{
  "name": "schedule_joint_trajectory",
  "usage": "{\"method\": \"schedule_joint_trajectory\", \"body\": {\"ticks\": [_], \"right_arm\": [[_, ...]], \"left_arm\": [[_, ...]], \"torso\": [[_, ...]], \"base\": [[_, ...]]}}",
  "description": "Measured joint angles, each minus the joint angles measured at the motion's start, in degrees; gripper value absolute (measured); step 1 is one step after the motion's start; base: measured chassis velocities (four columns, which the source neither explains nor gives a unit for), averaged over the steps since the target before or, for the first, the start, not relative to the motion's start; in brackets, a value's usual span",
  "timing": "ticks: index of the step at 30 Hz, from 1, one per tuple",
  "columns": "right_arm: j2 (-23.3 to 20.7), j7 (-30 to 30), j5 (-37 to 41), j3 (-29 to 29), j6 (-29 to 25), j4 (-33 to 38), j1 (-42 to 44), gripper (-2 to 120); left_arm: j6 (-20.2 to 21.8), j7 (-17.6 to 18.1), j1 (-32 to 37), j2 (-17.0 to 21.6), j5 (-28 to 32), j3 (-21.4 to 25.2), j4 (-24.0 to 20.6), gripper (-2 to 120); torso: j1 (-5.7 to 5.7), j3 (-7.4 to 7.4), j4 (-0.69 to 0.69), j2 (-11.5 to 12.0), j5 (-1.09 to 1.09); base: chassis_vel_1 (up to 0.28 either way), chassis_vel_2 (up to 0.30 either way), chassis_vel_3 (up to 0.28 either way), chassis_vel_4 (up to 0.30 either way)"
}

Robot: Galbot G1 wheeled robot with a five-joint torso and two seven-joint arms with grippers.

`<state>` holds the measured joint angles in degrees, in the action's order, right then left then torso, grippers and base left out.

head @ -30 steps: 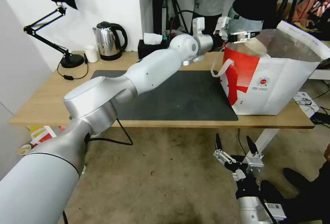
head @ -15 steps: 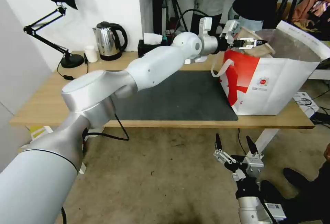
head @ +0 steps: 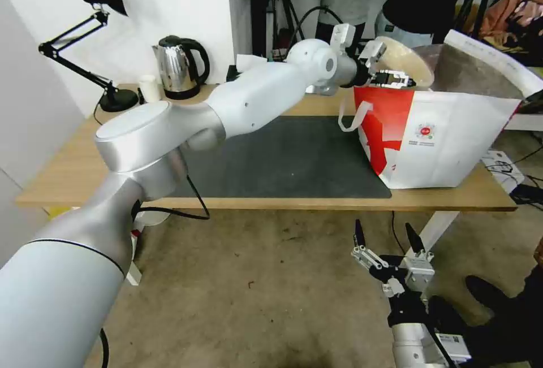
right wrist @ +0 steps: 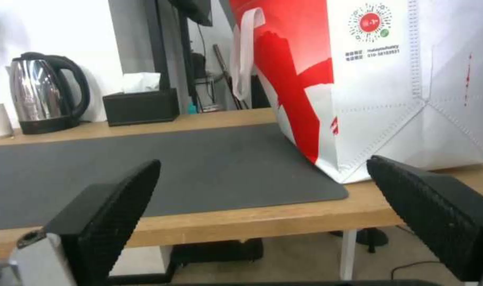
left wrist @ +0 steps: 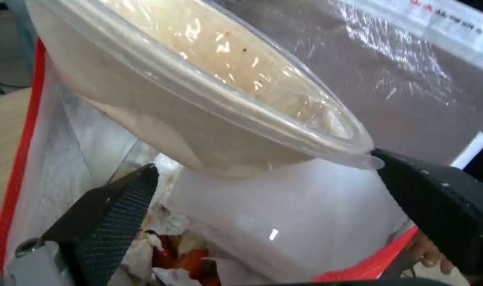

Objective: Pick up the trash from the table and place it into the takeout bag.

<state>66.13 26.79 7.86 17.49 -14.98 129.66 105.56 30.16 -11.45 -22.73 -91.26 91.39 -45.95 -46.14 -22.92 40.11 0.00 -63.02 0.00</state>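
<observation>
- The beige fibre bowl (head: 403, 60) sits tilted over the open mouth of the takeout bag (head: 447, 136), its clear lid (left wrist: 241, 107) facing the foil-lined far wall; through the lid we see pale scraps pressed against the plastic.
- Our left gripper (head: 390, 77) is at the bag's near rim, just under the bowl. In the left wrist view its fingers (left wrist: 114, 206) stand spread, one on each side — the bowl's lid rim meets the tip of one finger, the other stands clear of the bowl, so we read the grip as released.
- Inside the bag, below the bowl, we see a white round bowl (left wrist: 283, 222) and beside it red crayfish scraps (left wrist: 183, 258) mixed with crumpled white paper.
- The bag stands upright on the table (head: 79, 176), its base partly on the dark grey mat (head: 294, 159), one white strap handle (head: 352, 118) hanging down the red side.
- Along the table's back edge stand a kettle (head: 178, 67), a small white cup (head: 150, 88), a black tissue box (right wrist: 141, 105) and a desk lamp (head: 102, 34).
- Our right gripper (head: 390, 243) hangs below the table's front edge over the floor, fingers spread wide — nothing between them.
</observation>
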Motion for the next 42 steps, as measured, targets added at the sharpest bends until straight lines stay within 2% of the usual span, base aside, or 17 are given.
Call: {"method": "schedule_joint_trajectory", "body": {"ticks": [24,39,42], "right_arm": [[0.0,0.0,0.0,0.0,0.0,0.0,0.0,100],[0.0,0.0,0.0,0.0,0.0,0.0,0.0,100],[0.0,0.0,0.0,0.0,0.0,0.0,0.0,100]], "left_arm": [[0.0,-0.1,-2.9,0.0,1.3,-1.5,-0.7,100],[0.6,1.7,-5.4,0.0,3.7,-1.9,-0.7,100],[2.1,3.0,-6.2,0.1,4.5,-2.6,-0.8,100]], "torso": [[0.0,0.0,0.0,0.0,0.0],[0.0,0.0,0.0,0.0,0.0],[0.0,0.0,0.0,0.0,0.0]], "base": [[0.0,0.0,0.0,0.0],[0.0,0.0,0.0,0.0],[0.0,0.0,0.0,0.0]]}}
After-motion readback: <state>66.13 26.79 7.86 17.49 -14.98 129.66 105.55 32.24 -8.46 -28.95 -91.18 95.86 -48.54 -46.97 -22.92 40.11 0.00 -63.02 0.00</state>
